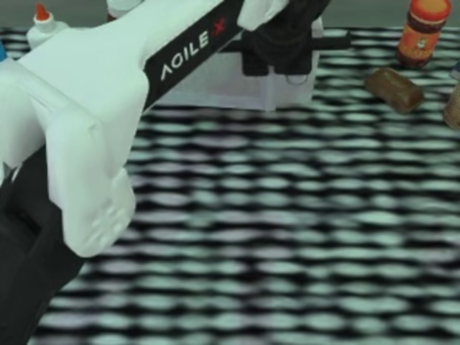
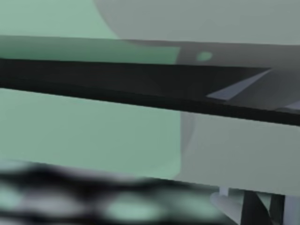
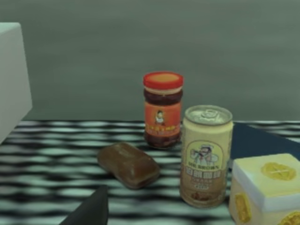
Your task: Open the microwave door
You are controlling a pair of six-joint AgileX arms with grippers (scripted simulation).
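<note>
Microwave door (image 1: 215,85) is what the left hand (image 1: 280,43) is working on, up at the top centre of the top view. Can't tell how far the hand is spread or whether it's gripping anything, since the dark wrist is covering it. Looks to me like it's reaching in or hooking the door edge; the next move probably calls for a steady pull outward along the hinge arc. Only a pale white front is showing below the arm, on the microwave (image 1: 287,90) sitting at the far side of the striped worktop (image 1: 287,237). Right arm isn't showing up top, and its wrist view is facing a jar (image 3: 162,108), a can, a brown bar and a pale box.
</note>
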